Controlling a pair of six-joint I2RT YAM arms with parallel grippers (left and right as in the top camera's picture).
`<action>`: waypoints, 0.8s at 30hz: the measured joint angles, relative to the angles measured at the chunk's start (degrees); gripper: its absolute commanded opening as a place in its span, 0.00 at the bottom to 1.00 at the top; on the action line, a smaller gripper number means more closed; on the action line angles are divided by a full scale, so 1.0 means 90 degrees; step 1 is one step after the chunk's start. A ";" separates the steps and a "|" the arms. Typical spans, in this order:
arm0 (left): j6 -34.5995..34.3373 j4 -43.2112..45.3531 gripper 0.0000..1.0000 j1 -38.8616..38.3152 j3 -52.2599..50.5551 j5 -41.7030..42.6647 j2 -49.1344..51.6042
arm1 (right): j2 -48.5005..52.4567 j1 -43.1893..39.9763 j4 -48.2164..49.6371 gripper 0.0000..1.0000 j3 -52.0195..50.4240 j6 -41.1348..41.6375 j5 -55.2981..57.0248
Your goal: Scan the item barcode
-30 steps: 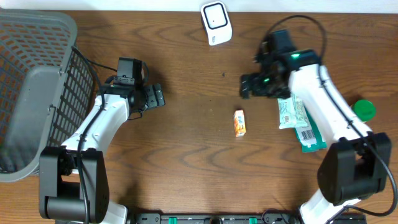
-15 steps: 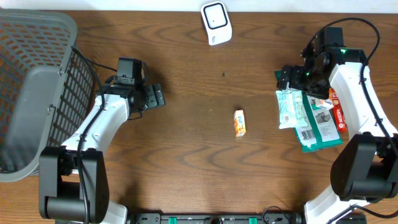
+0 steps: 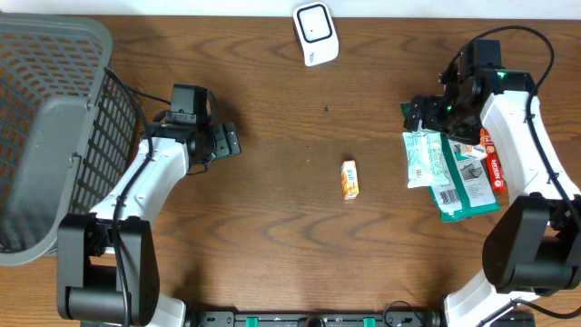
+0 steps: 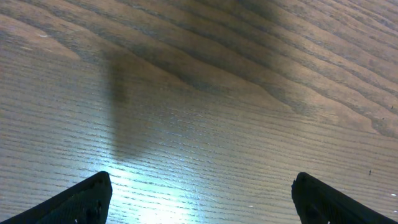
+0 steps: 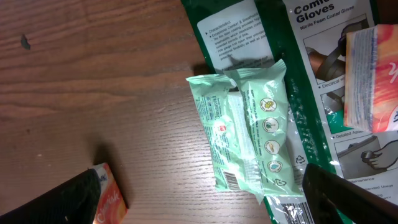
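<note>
A white barcode scanner (image 3: 315, 34) lies at the table's far edge. A small orange packet (image 3: 349, 179) (image 5: 107, 200) rests mid-table. On the right lie a pale green wipes packet (image 3: 420, 160) (image 5: 247, 132), its barcode facing up, a dark green gloves pack (image 3: 463, 186) (image 5: 311, 56) and a red-orange packet (image 3: 491, 162) (image 5: 371, 79). My right gripper (image 3: 423, 116) (image 5: 205, 208) hovers open above the wipes packet and holds nothing. My left gripper (image 3: 229, 142) (image 4: 202, 204) is open over bare wood on the left.
A grey plastic basket (image 3: 54, 54) fills the left edge of the table. Bare wood lies between the two arms around the orange packet. The right arm's cable loops above the pile on the right.
A second ago the right gripper was nearer the middle; it has swung right to the pile of packets and has held still over the last half second. The left arm has not moved.
</note>
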 measured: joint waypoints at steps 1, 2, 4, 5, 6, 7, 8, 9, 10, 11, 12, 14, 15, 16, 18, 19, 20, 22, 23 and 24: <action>0.0000 0.0002 0.93 0.0000 0.0002 0.0000 0.0000 | 0.0000 0.0000 -0.0002 0.99 0.0000 0.0000 0.0000; 0.0000 0.0002 0.94 0.0000 0.0000 0.0000 0.0000 | 0.0000 0.0000 -0.0002 0.99 0.0000 0.0000 0.0000; 0.0000 0.0002 0.93 0.0000 0.0000 0.0000 0.0000 | 0.0000 0.0000 -0.0002 0.99 0.0000 0.0000 0.0000; 0.0000 0.0002 0.93 0.0000 0.0000 0.0000 0.0000 | 0.0000 -0.0002 -0.0002 0.99 0.0000 0.0000 0.0000; 0.0000 0.0002 0.94 0.0000 0.0000 0.0000 0.0000 | 0.0000 -0.0002 -0.0002 0.99 0.0000 0.0000 0.0000; 0.0000 0.0002 0.93 0.0000 0.0000 0.0000 0.0000 | 0.0000 -0.0002 -0.0002 0.99 0.0000 0.0000 0.0000; 0.0000 0.0002 0.93 0.0000 0.0000 0.0000 0.0000 | 0.0000 0.0000 -0.0002 0.99 0.0000 0.0000 0.0000; 0.0000 0.0000 0.94 0.0000 0.0000 0.0000 0.0000 | 0.0000 -0.0002 -0.0002 0.99 0.0000 0.0000 0.0000; 0.0000 0.0002 0.93 0.0000 0.0000 0.0000 0.0000 | 0.0000 0.0000 -0.0002 0.99 0.0000 0.0000 0.0000; 0.0000 0.0000 0.93 0.0000 0.0000 0.0000 0.0000 | 0.0000 0.0000 -0.0002 0.99 0.0000 0.0000 0.0000; 0.0000 0.0002 0.93 0.0000 0.0000 0.0000 0.0000 | 0.0000 0.0000 -0.0002 0.99 0.0000 0.0000 0.0000; 0.0000 0.0002 0.93 0.0000 0.0000 0.0000 0.0000 | 0.0000 -0.0002 -0.0049 0.99 0.0000 0.0000 -0.0012; 0.0000 0.0002 0.94 0.0000 0.0000 0.0000 0.0000 | 0.0000 -0.0002 -0.0112 0.99 0.0000 0.0000 -0.0051; 0.0000 0.0002 0.93 0.0000 0.0000 0.0000 0.0000 | 0.0000 0.0000 -0.0197 0.99 0.0000 0.0000 -0.0107; 0.0000 0.0002 0.93 0.0000 0.0000 0.0000 0.0000 | 0.0000 -0.0002 -0.0284 0.99 0.0000 0.0000 -0.0284; 0.0000 0.0002 0.93 0.0000 0.0000 0.0000 0.0000 | 0.0000 -0.0002 -0.0282 0.96 0.0000 0.0000 -0.0323; 0.0000 0.0000 0.93 0.0000 0.0000 0.0000 0.0000 | 0.0000 -0.0002 -0.0284 0.94 0.0000 0.0000 -0.0374; 0.0000 0.0002 0.94 0.0000 0.0000 0.0000 0.0000 | 0.0000 0.0000 -0.0294 0.98 0.0000 -0.0007 -0.0435; 0.0000 0.0002 0.94 0.0000 0.0000 0.0000 0.0000 | 0.0000 -0.0002 -0.0323 0.96 0.0000 0.0000 -0.0454; 0.0000 0.0000 0.94 0.0000 0.0000 0.0000 0.0000 | 0.0000 0.0000 -0.0372 0.93 0.0000 -0.0005 -0.0474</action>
